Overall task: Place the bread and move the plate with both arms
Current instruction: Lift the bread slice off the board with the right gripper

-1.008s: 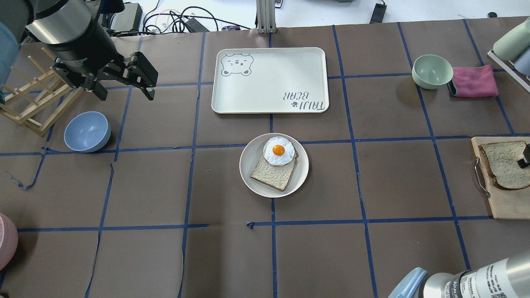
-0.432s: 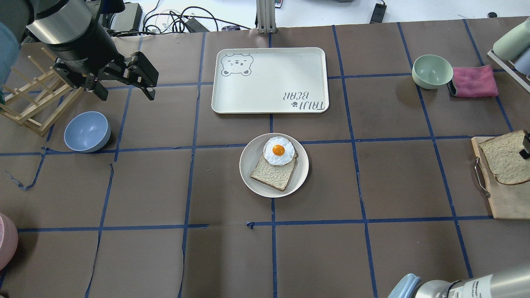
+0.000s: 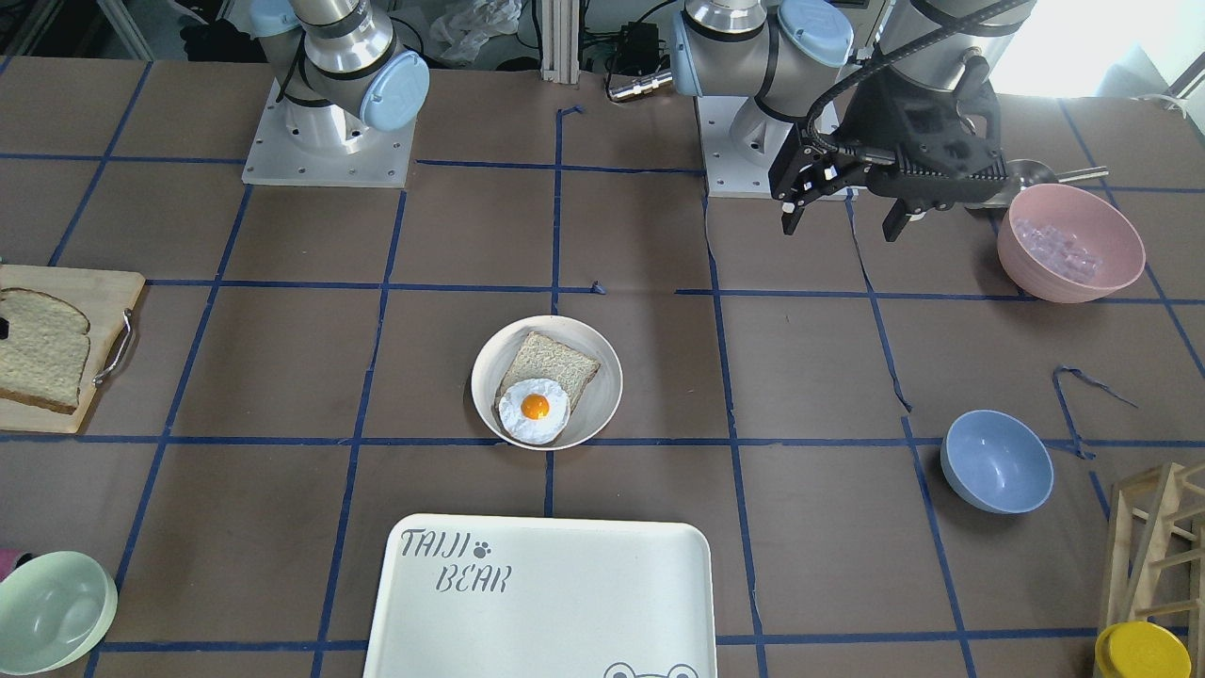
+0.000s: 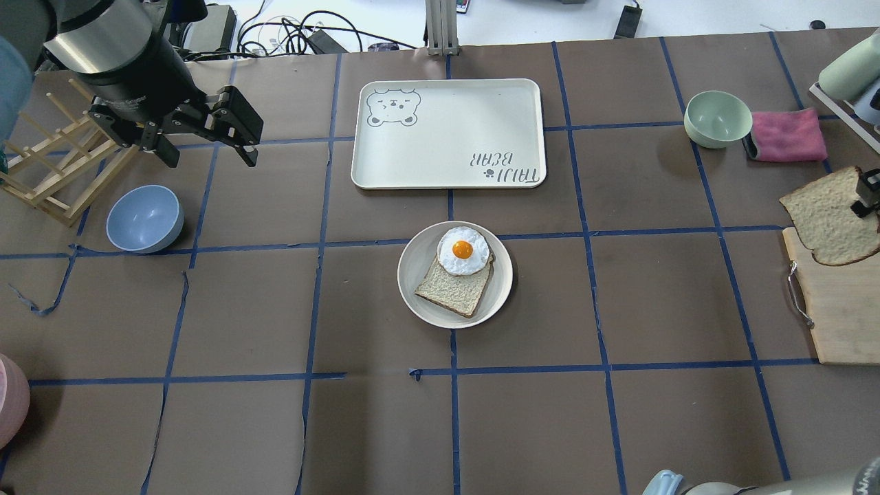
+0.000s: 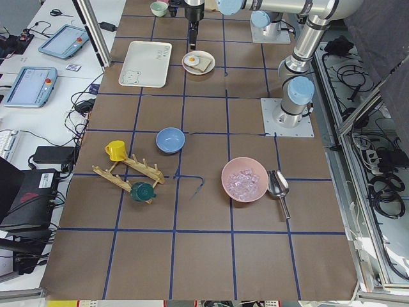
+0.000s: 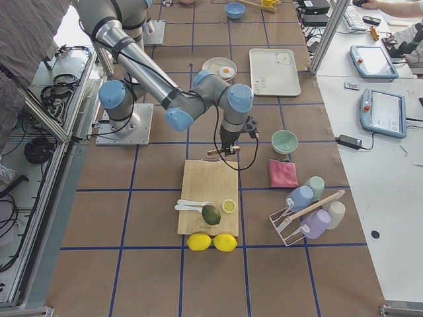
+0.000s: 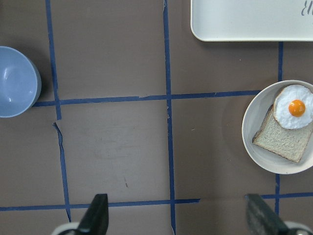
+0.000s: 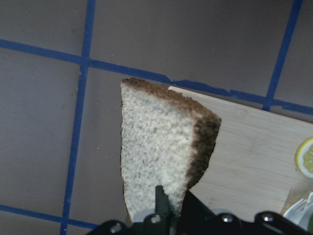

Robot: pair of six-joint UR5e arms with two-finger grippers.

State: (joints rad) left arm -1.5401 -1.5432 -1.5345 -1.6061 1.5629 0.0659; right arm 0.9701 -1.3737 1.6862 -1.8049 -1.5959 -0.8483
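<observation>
Right gripper (image 4: 865,194) pinched on one edge of the bread (image 4: 828,223), slice hanging clear above the cutting board (image 4: 842,323) at the right side of the table (image 4: 653,412), likely for laying flat on the central plate (image 4: 414,292); left gripper (image 4: 210,157) spread wide, parked far-left, free for the plate.

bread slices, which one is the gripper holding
The larger dark-crusted slice, pinched by the right gripper at the wooden board edge; the smaller slice lies on the plate under a fried egg.
</observation>
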